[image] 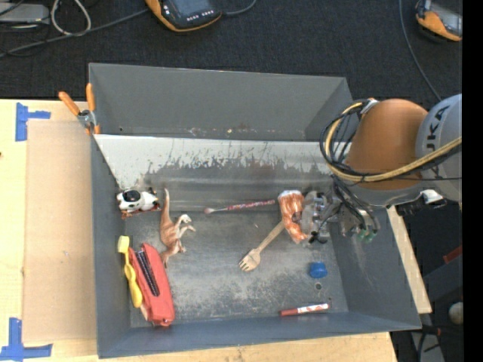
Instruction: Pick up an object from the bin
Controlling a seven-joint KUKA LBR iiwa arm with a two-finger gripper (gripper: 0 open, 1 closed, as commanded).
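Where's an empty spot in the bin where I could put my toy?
The bare floor between the toy dinosaur and the wooden fork is free, and so is the front strip between the red thing and the pen. It's crowded by the tool, around the orange-pink lump.

End of fork (257, 252) behind orange-pink lump (291, 214)

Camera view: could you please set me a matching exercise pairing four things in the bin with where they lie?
Things:
1. toy dinosaur
2. fork
3. small blue piece
4. red-and-white pen

Places:
A. along the wall at the picture's bottom
B. right part, level with the fork's tines
C. left part of the floor
D. middle of the floor

Pairs: 1-C, 2-D, 3-B, 4-A
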